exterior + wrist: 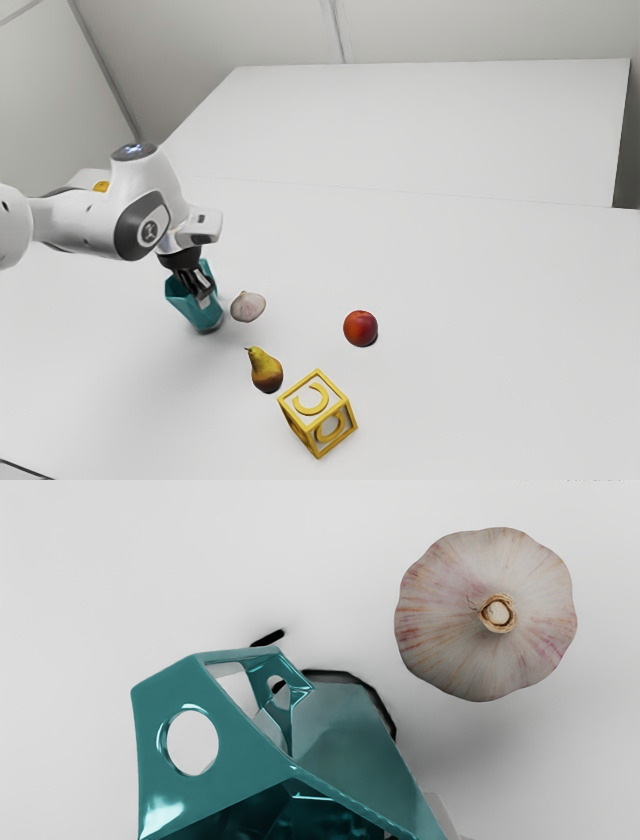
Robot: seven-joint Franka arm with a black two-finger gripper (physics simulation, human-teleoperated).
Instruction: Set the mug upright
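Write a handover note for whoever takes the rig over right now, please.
Gripper: down at the mug's rim; whether it holds the mug, I can't tell.
Mug: opening roughly up, base toward the table; looks near upright, but I can't confirm that the base sits flat.
Nearby: garlic beside the mug; pear, red fruit and yellow block farther off.
Done: gripper at the mug, which looks roughly upright.
Left: check the base, straighten if needed, then let go if holding and back away, minding the garlic.
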